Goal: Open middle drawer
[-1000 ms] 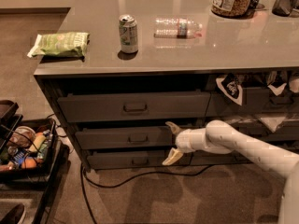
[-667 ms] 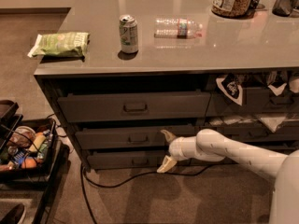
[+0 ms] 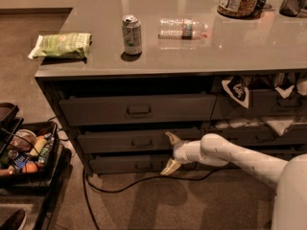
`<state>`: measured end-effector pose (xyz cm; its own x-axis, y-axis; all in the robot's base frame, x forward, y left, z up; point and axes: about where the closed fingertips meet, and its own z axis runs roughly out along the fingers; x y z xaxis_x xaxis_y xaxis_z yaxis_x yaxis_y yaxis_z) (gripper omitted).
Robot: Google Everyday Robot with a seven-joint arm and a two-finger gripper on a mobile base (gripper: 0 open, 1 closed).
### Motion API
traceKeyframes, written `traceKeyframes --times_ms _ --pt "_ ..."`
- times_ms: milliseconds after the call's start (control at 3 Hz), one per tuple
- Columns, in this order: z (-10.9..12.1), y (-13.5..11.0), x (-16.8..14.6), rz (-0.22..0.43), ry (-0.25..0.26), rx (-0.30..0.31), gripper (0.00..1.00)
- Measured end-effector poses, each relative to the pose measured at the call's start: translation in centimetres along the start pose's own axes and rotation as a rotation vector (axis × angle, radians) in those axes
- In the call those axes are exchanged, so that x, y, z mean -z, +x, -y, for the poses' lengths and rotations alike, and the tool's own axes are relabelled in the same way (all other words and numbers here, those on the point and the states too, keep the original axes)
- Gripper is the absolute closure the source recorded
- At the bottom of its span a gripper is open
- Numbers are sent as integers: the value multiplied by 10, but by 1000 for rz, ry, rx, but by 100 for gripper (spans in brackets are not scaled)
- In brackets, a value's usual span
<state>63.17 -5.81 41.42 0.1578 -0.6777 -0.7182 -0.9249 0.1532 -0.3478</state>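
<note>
Gripper (image 3: 168,153) jaws before middle drawer (image 3: 105,142)

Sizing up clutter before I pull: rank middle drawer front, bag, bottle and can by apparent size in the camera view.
1. middle drawer front
2. bag
3. bottle and can: too alike to rank, and the bottle lies farther back.
The gripper hangs open just right of the drawer's handle.

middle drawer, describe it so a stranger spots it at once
Under the grey counter, the left stack has three dark drawers. The middle drawer is the shallow second one, below the taller top drawer, with the open tool right of its handle.
</note>
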Motion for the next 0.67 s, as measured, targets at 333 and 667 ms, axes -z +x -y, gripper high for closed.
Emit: traceKeyframes --times_ms 333,667 --pt "25 12 -11 -24 25 36 0" --pt "47 16 -18 -40 55 67 0"
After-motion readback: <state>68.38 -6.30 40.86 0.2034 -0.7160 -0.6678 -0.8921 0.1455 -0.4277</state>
